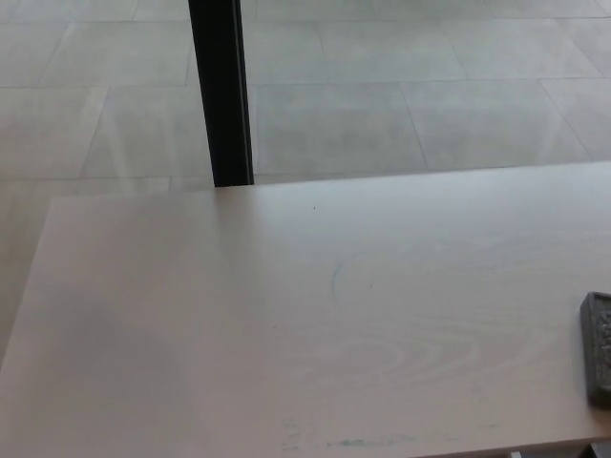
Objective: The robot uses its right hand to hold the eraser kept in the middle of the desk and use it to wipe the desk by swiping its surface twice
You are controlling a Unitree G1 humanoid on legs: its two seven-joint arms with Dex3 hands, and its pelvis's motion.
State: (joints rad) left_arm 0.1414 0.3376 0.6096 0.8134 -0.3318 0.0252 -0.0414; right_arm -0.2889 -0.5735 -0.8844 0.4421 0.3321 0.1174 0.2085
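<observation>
A dark grey eraser [598,347] lies flat on the pale wooden desk [286,315] at the right edge of the head view, partly cut off by the frame. Nothing touches it. Neither of my hands shows in the picture. Faint bluish-green marker traces [335,279] sit near the desk's middle, and more smudges [353,442] run along the front edge.
A black vertical post [221,91] stands behind the desk's far edge at upper left of centre. Grey floor tiles [410,86] lie beyond the desk. The desk's left edge slants down the left side of the picture.
</observation>
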